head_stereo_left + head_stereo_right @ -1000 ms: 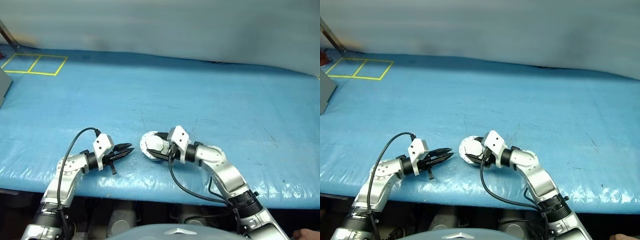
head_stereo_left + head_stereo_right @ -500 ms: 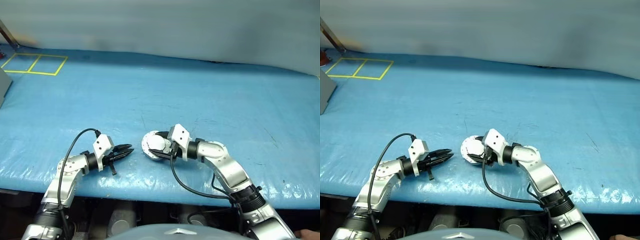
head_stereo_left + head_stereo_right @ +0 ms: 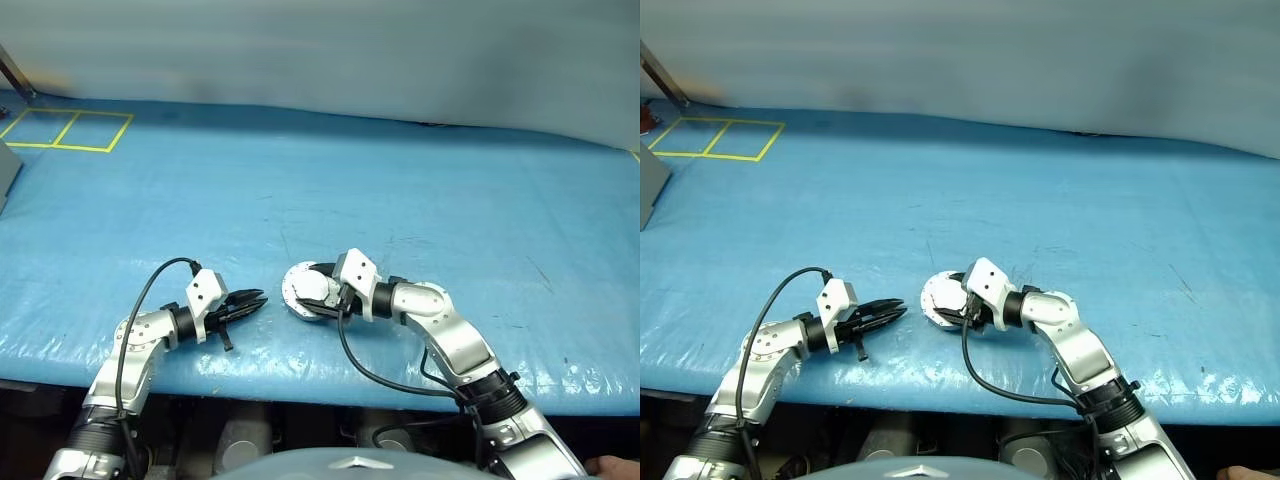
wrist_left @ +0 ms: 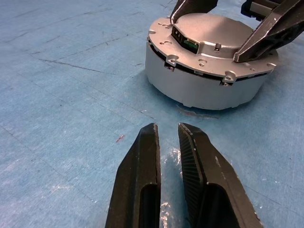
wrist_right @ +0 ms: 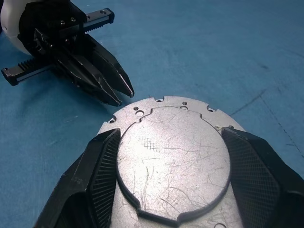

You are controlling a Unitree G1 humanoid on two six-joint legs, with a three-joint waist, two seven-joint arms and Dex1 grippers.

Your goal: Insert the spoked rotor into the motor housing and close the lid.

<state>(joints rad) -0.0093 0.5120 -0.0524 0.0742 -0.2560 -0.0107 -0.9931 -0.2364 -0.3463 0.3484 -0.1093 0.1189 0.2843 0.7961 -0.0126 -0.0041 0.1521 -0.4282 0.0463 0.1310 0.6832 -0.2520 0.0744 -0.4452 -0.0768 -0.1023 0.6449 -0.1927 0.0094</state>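
The motor housing (image 4: 199, 88), a squat round silver unit, stands on the blue table near its front edge. A flat grey metal lid (image 5: 173, 156) lies on top of it, so nothing inside shows. The spoked rotor is hidden. My right gripper (image 3: 308, 291) reaches in from the right, one finger against each side of the lid's raised disc, shut on it. Its fingers (image 4: 266, 28) also show in the left wrist view. My left gripper (image 4: 167, 129) hovers a little left of the housing, pointing at it. It is shut, only a thin slit between its fingers, and holds nothing.
Yellow tape squares (image 3: 65, 130) mark the far left of the blue table cover (image 3: 400, 190). A grey object (image 3: 8, 165) stands at the left edge. A pale wall runs behind the table. The front edge lies just below both grippers.
My right forearm and elbow have shifted slightly. Both grippers and the housing stay where they were.
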